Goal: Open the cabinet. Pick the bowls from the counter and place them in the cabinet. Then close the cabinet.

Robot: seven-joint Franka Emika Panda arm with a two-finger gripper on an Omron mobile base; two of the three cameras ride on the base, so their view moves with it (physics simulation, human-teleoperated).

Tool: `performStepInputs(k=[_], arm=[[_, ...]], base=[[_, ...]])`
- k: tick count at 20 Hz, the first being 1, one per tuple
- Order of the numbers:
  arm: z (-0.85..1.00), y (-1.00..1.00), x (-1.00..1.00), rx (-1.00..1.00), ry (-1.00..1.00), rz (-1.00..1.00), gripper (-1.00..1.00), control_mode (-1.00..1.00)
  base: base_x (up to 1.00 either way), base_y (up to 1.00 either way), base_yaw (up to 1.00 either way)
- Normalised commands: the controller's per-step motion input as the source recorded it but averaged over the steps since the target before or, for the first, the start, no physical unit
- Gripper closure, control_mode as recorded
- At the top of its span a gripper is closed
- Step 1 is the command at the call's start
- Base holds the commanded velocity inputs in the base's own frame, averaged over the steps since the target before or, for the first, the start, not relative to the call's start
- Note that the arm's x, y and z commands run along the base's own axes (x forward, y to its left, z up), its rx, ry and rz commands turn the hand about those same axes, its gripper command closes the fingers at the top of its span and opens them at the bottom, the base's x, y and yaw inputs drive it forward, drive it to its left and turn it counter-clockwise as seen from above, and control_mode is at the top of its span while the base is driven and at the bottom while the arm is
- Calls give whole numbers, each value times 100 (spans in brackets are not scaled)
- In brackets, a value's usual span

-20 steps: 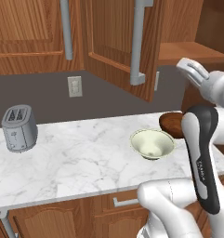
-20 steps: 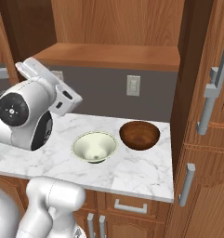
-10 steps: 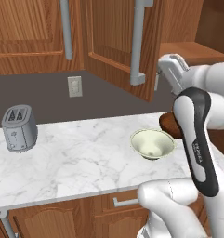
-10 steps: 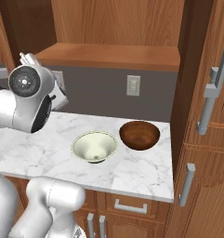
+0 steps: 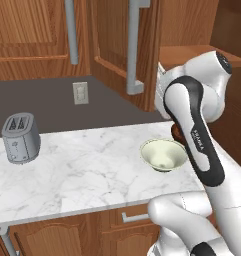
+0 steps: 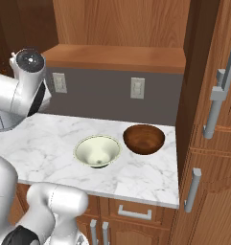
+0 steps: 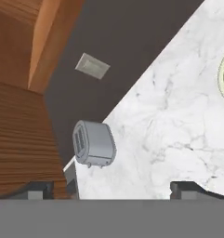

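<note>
with the cabinet [image 5: 127, 45] doors open, the arm has swung left over the counter [image 5: 82, 170], its gripper [image 7: 111, 188] wide and empty, leaving the cream bowl [image 6: 98, 151] and brown bowl [image 6: 144, 139] unpicked, side by side on the marble.

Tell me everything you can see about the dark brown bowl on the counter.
The dark brown bowl is round, glossy and wood-like, with a reddish inside. It sits upright and empty on the white marble counter, near the back wall. The cream bowl stands close beside it; whether the rims touch is unclear. Nothing grips it.
</note>
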Motion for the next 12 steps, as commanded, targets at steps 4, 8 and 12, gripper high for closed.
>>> performStepInputs(k=[4, 8, 12], arm=[[-35, 100, 2, 4, 19, 25, -100, -100], [-16, 100, -1, 0, 11, 24, -100, -100], [-2, 100, 14, -10, 7, 13, -100, -100]], base=[[0, 0, 0], [0, 0, 0], [0, 0, 0]])
